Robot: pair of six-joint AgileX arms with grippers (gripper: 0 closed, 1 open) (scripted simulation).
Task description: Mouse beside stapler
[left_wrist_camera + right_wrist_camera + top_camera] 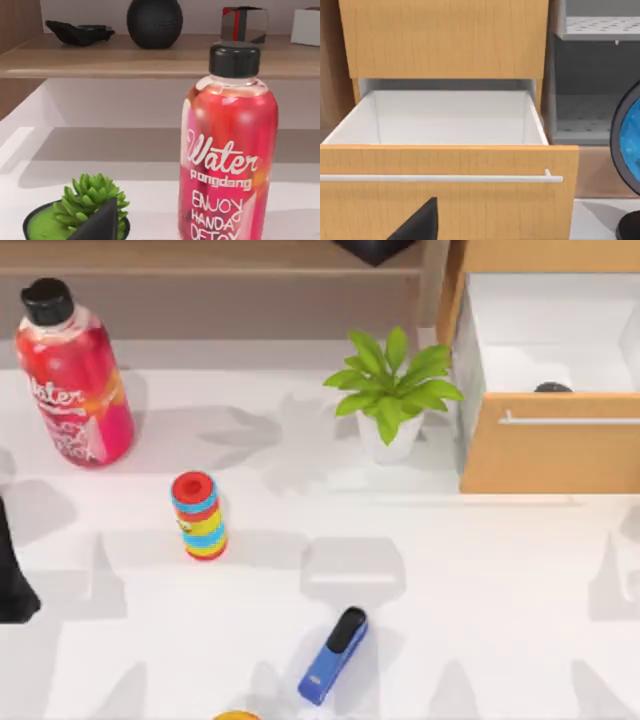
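Landmark for all positions: the slim blue stapler with black top arm, lying tilted on the white table near its front edge, around the middle. Top view: a small dark grey rounded shape, taken as the mouse, sits inside the open wooden drawer with white interior, far back and right of the stapler, mostly hidden behind the drawer front, well apart from the stapler. A red-blue-yellow striped cylinder stands back-left of the stapler; a pink water bottle with black cap stands further back-left; a green leafy plant in a white pot stands behind the stapler, just beside the drawer. A dark piece of the left arm shows at the table's left edge, well left of the stapler. Left wrist view: adds the bottle label close up, a small green succulent in a black dish, a wooden shelf carrying a black rounded object, and a dark tip of the left gripper; cannot tell whether its fingers are apart or together. Right wrist view: looks into the drawer from the front, a blue globe beside it, and a dark tip of the right gripper low before the drawer front; finger state cannot be told. Mouse lies beyond that drawer front from the right gripper, hidden there.
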